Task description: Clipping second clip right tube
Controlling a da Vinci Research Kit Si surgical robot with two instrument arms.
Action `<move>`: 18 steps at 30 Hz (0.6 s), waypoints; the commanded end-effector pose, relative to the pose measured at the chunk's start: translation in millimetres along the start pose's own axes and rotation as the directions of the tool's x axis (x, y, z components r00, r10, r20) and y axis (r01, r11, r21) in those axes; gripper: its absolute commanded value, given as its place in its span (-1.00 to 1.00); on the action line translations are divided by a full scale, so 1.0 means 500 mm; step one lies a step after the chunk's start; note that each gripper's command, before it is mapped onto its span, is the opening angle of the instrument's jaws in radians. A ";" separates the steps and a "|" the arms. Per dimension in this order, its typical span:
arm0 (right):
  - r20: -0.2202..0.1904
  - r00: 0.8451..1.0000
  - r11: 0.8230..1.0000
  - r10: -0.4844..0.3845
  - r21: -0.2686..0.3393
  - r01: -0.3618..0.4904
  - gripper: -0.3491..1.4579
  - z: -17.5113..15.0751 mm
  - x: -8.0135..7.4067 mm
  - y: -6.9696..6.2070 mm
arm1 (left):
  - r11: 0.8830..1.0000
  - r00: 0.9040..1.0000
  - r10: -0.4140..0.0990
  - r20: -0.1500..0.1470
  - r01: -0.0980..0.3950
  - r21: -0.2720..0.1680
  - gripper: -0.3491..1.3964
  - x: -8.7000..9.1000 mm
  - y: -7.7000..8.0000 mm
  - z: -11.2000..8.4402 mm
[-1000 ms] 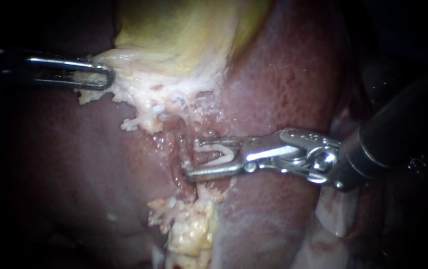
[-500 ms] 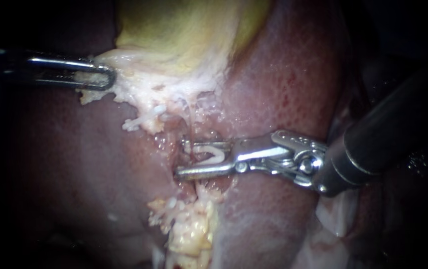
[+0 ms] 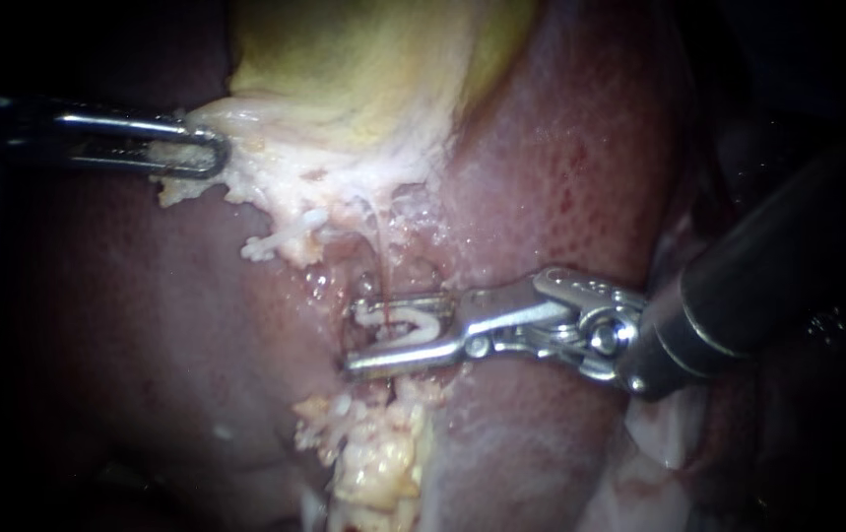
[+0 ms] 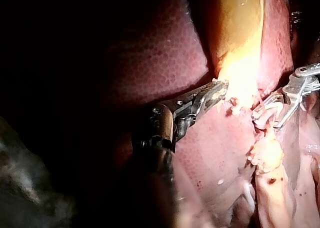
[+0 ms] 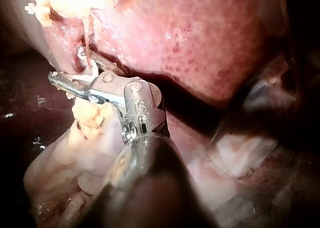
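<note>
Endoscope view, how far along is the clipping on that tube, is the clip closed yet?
Done: the left instrument holds the pale tissue below the gallbladder. In hand: the right instrument carries a white clip in its jaws, seemingly around the thin tube. Left: the clip is open, so squeezing it shut and backing off remain.

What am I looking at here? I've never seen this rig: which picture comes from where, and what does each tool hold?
Two thin robot instruments work on a pig's liver and yellowish gallbladder. The wide picture comes from the endoscope, close to the tissue. The other two come from cameras on each instrument's arm. The left instrument grips pale tissue at the gallbladder's edge. The right instrument carries a white clip, which seems to straddle a thin tube.
</note>
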 end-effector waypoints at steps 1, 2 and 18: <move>-0.001 1.000 1.000 -0.002 0.001 0.002 -0.13 0.0000 0.0001 -0.0003 | 1.000 1.000 0.000 0.000 0.000 0.000 -1.00 0.0000 0.0000 0.0000; 0.001 1.000 1.000 -0.003 0.004 0.003 -0.13 0.0001 0.0001 -0.0006 | 1.000 1.000 0.000 0.000 0.000 0.000 -1.00 0.0000 0.0000 0.0000; -0.005 1.000 1.000 0.031 0.000 -0.031 -0.61 -0.0020 0.0013 -0.0016 | 1.000 1.000 0.000 0.000 0.000 0.000 -1.00 0.0000 0.0000 0.0001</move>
